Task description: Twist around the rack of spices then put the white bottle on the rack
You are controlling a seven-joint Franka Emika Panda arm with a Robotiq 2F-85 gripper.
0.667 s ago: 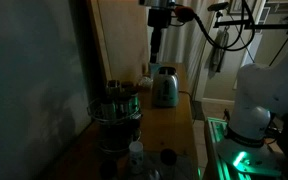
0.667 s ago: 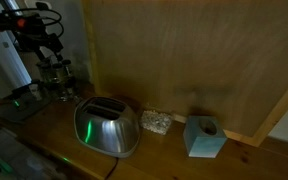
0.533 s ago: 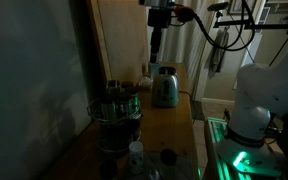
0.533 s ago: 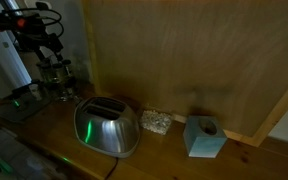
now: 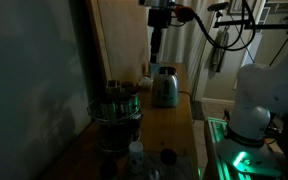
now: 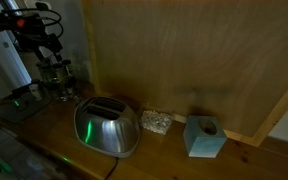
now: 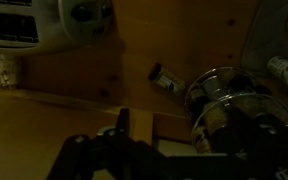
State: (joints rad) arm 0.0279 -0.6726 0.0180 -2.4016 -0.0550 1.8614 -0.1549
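Pincer (image 5: 156,52) released, empty, high over counter (image 5: 174,125); white bottle (image 5: 135,155) stands near rack of spices (image 5: 116,108).

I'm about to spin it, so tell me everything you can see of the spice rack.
The rack of spices is a round carousel of shiny metal wire, apparently tiered, ringed with small glass jars with dark lids. It stands upright on the wooden counter, apart from the silver toaster. The white bottle stands close by on the counter; the dim light hides whether they touch.
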